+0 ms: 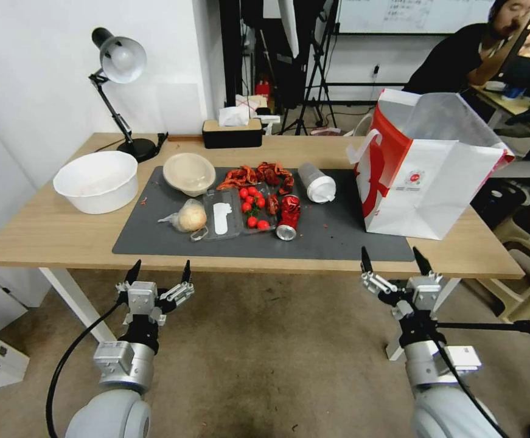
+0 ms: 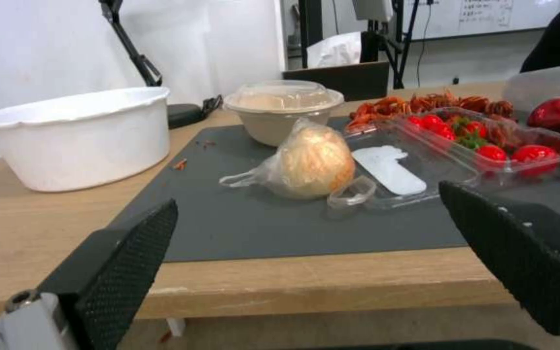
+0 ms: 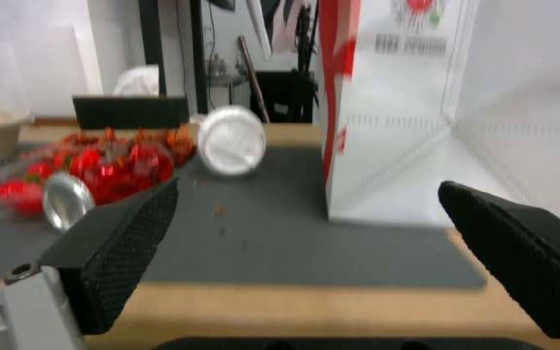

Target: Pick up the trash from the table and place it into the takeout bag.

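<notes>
On the dark grey mat of the light-wood table lies the trash: a crushed red can, a clear white-lidded cup on its side, a lidded beige paper bowl and a clear bag with a round bun. The white and red takeout bag stands open at the mat's right end. My left gripper and right gripper hang open and empty in front of the table's near edge.
A clear tray with cherry tomatoes and red crayfish shells sit mid-mat. A white basin, a desk lamp and a tissue box stand at the left and back. Stools are to the right.
</notes>
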Available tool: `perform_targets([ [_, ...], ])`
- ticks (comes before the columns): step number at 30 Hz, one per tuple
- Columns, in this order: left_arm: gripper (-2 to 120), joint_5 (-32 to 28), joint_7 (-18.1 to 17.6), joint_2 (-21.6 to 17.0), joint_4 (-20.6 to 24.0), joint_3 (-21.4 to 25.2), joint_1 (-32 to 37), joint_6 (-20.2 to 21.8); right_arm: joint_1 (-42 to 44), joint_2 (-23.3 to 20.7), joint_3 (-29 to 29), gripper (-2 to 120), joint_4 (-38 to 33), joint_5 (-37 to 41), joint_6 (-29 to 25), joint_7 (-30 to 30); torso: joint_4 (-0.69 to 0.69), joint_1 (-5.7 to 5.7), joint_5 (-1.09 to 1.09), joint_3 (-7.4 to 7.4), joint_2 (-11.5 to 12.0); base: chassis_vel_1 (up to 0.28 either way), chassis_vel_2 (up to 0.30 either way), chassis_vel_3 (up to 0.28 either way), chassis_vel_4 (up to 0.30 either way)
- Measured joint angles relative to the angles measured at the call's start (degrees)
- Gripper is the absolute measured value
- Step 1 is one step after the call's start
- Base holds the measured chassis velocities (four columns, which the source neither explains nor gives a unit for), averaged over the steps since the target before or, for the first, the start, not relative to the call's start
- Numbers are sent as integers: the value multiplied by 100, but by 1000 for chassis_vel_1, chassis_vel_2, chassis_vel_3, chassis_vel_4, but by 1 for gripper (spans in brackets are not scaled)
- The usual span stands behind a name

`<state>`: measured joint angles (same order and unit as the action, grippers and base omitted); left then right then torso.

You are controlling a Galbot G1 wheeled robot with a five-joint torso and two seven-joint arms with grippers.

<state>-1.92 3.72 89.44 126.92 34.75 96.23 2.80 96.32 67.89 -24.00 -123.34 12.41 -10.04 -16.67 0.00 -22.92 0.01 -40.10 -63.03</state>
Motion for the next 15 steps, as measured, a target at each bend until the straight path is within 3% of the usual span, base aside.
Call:
perform_targets([
  [15,100,2,-2,-8,-18,-8,29,-26,-66,62,134,100,164,-62,-26,-137,0,0,-1,0,0,0,0,0,0],
])
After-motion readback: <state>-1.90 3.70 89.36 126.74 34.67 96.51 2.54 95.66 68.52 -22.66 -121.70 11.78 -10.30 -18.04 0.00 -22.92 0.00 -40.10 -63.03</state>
